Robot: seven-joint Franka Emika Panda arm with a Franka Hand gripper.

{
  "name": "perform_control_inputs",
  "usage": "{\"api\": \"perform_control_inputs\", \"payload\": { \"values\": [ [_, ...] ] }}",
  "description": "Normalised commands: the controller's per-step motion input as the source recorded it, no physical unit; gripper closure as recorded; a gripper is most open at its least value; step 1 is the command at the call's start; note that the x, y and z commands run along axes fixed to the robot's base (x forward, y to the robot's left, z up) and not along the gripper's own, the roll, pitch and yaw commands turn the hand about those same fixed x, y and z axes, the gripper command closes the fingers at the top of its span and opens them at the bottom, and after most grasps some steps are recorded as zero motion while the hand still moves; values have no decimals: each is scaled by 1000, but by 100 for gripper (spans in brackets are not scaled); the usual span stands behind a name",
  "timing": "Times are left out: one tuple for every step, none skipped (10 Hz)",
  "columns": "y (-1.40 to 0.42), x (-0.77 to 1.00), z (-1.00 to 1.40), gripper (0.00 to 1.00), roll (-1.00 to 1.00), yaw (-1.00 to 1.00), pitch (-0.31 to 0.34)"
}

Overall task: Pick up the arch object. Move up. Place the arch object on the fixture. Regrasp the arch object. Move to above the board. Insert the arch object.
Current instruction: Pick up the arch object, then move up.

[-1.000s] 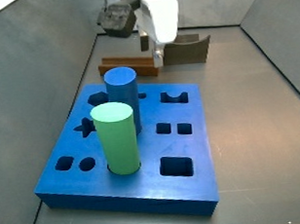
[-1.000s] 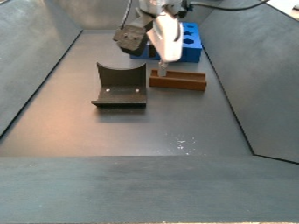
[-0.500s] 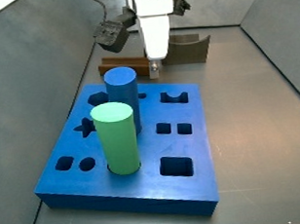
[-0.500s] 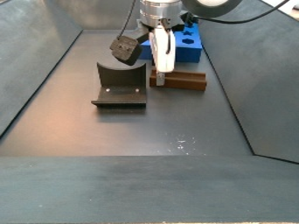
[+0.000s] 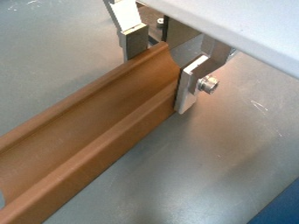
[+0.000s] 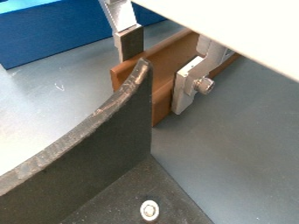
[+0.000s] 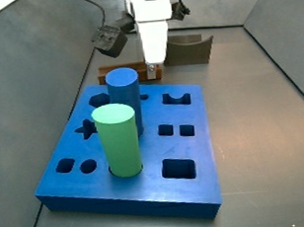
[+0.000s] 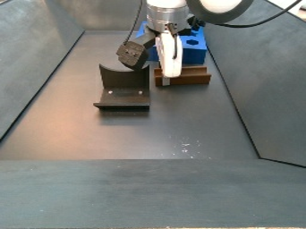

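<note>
No readable text, label or number shows anywhere (the gripper [image 5: 163, 54] by the arch object [image 5: 87, 140] seems unmarked).

arm: mine comes down from above, wrist vertical
end effector [image 5: 163, 57]: low near the floor, pointing down
fingers [image 6: 190, 80]: one on each side of the arch object [image 5: 93, 131], jaws not wide
</note>
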Motion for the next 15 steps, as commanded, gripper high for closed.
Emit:
{"api": "perform_control_inputs", "payload": {
  "values": [
    [0, 0, 0, 100, 0, 0, 0],
    [0, 0, 0, 100, 0, 0, 0],
    [0, 0, 0, 100, 0, 0, 0],
    [0, 0, 0, 100, 0, 0, 0],
    [0, 0, 0, 100, 0, 0, 0],
    [0, 0, 0, 100, 0, 0, 0],
    [0, 0, 0, 100, 0, 0, 0],
    [0, 0, 0, 100, 0, 0, 0],
    [0, 0, 0, 100, 0, 0, 0],
    [0, 0, 0, 100, 0, 0, 0],
    [0, 0, 833, 100, 0, 0, 0],
    [-33, 18, 832, 100, -12, 19, -16],
    [-31, 0, 775, 100, -22, 26, 2],
    [-4, -11, 597, 100, -58, 29, 45],
    [3, -11, 485, 100, -82, 25, 71]
  ]
}}
